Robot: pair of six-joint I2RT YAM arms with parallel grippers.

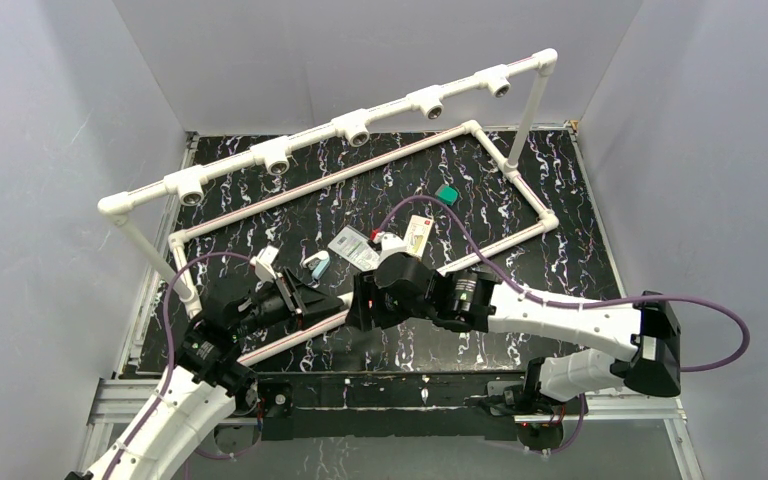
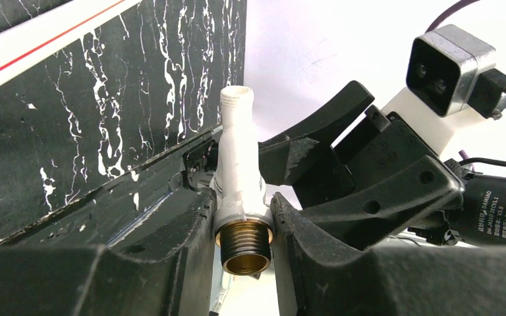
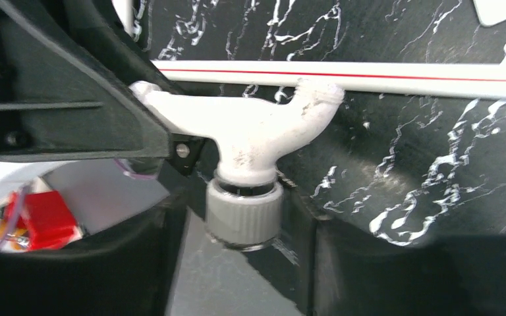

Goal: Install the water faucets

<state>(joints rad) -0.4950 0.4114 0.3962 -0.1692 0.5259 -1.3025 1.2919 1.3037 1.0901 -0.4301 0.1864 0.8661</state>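
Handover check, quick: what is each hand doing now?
Left hand: closed on the faucet, at its brass end.
Right hand: closed on the same faucet's knob.

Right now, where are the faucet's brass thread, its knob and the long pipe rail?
brass thread (image 2: pixel 245 238), left wrist view, its ribbed side
knob (image 3: pixel 244 212), right wrist view, its grey side
long pipe rail (image 1: pixel 315 134), top external view, tube between two sockets

Pale grey walls (image 1: pixel 360 50), black marbled tabletop (image 1: pixel 580 330)

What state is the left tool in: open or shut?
Shut: the left tool clamps the water faucet, pads against its body above the brass thread.
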